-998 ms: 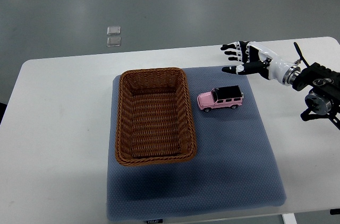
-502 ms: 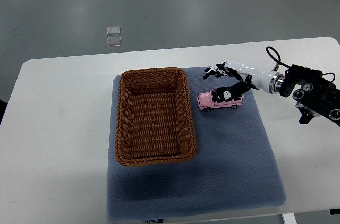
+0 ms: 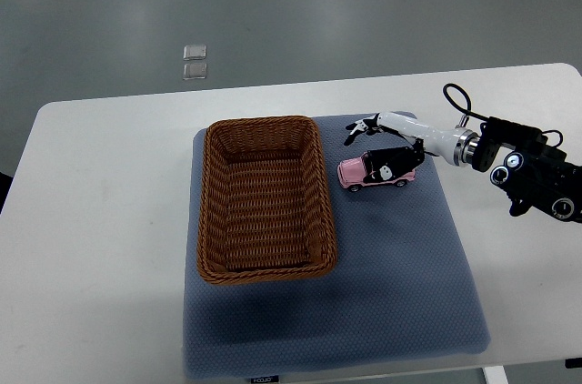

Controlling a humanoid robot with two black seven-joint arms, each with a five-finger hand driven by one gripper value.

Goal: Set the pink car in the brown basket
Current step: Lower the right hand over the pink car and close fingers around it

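The pink car (image 3: 367,173), a small toy jeep with a black roof, sits on the blue mat (image 3: 391,266) just right of the brown wicker basket (image 3: 264,197). My right hand (image 3: 380,144) comes in from the right edge and is over the car. Its fingers are spread above and behind the roof, with the thumb (image 3: 400,163) down against the near side of the roof. The fingers are not closed around the car. The basket holds nothing. The left arm does not show.
The mat lies on a white table (image 3: 100,220). The right forearm with its black wrist unit (image 3: 532,175) and a cable loop hangs over the table's right side. Grey floor with a small clear tile object (image 3: 194,63) lies beyond the far edge.
My right hand has moved left and down from beside the car to over its roof, fingers reaching further left. The car and basket have not moved.
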